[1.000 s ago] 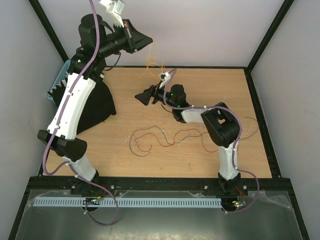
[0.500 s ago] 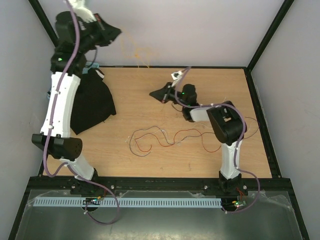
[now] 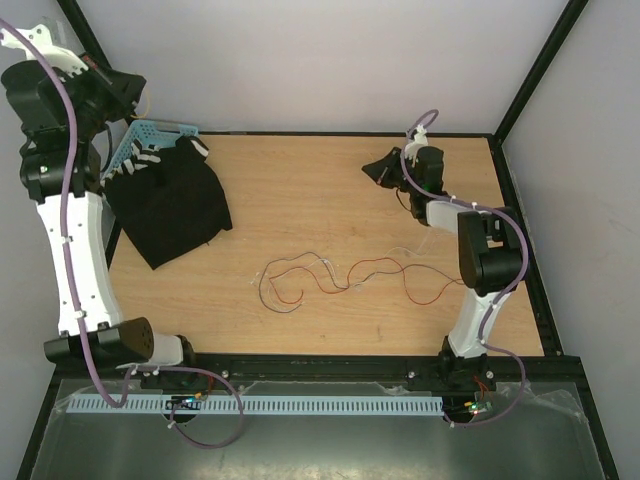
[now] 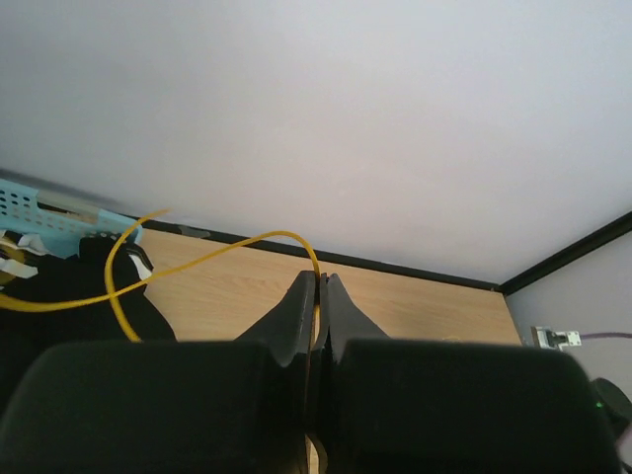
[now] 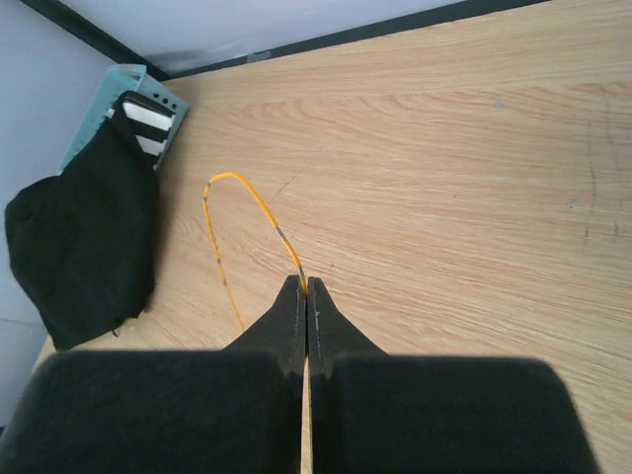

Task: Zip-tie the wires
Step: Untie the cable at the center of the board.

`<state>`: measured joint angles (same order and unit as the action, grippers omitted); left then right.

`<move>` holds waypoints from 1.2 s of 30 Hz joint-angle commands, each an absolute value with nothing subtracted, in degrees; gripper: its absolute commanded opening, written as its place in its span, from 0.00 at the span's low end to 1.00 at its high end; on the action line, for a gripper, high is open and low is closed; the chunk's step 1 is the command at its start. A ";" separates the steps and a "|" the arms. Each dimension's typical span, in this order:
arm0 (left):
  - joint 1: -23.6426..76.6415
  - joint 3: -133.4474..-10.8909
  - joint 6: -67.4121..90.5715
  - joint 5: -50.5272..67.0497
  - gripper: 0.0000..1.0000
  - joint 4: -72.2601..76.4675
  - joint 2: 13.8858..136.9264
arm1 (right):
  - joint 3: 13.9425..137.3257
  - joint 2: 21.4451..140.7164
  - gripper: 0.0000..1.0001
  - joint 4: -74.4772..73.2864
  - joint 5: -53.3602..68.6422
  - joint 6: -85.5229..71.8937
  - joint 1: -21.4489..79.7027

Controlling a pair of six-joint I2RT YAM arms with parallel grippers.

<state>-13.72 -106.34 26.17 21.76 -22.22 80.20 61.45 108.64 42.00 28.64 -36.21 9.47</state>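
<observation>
The left gripper [image 4: 318,278] is closed, its fingertips pinching a yellow strand [image 4: 237,240] that arcs out of the tips and trails off to the left in loose curves. This gripper is raised high at the far left corner, above the table [image 3: 300,200] and close to the pale back wall. Just below and beside it sits a blue basket [image 3: 155,130], with a black cloth [image 3: 170,205] spilling from it over the table's far left part. The right gripper [image 5: 306,286] is also closed, nipping a second yellow strand [image 5: 257,203] that rises from the tips, bends over in a narrow loop and comes back down toward the wood. Whether the two yellow lengths join cannot be told. In the overhead view this gripper hangs low over the far right part of the table, pointing left toward the cloth and basket, with bare wood between them. The wires [image 3: 330,272], thin red, dark and whitish, lie flat in a loose curly line across the middle of the table, nearer the arm bases. They are well apart from both grippers and touched by neither. Their right end runs just beside the right arm's upright section, which partly hides it.
</observation>
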 commanded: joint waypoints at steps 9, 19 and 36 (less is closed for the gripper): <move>-12.31 -103.95 33.44 39.13 0.00 -17.13 79.25 | 72.44 110.03 0.56 24.63 28.25 -28.13 10.03; -3.50 -101.07 37.58 44.63 0.00 -11.75 78.67 | 85.54 103.00 0.89 -2.99 20.22 -13.72 10.45; 12.54 -98.49 37.27 43.89 0.00 -7.89 76.14 | 48.41 75.16 0.99 37.37 30.98 -14.76 20.61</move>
<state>10.35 -98.50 37.71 44.75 -11.57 78.24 57.76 78.50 20.49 26.39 -15.33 17.47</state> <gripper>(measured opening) 0.003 0.992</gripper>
